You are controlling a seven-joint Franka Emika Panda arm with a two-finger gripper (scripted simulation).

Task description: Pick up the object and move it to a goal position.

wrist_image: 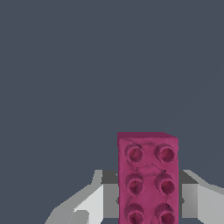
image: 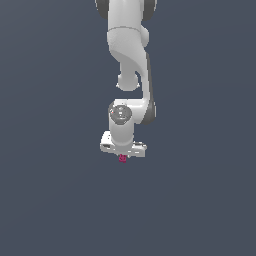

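One arm (image: 129,65), one gripper (image: 123,156), one block (image: 122,158). Nothing else on the plain dark grey surface (image: 50,200).

Arm pose: white Panda comes in from the top edge of the exterior view, links folded down through the middle, wrist pointing straight down. Gripper body is a wide white bar, level, well above the bottom of that view. Dark grey joint covers show at the top and along the forearm on the exterior view's right.

Fingers (wrist_image: 110,199): two, one on each long side of the block in the wrist view, closed in against it, pinching the block between them. Grey pads touch both sides of it.

Block: magenta-pink, rectangular, toy-brick type. Wrist view shows round studs in two columns on its face, three rows in view, six studs counted; lower end cut off by the picture edge. Rough, slightly lumpy surface between the studs. In the exterior view it is a tiny pink speck just under the middle of the gripper bar, much narrower than the bar. Whether it touches the surface cannot be told.
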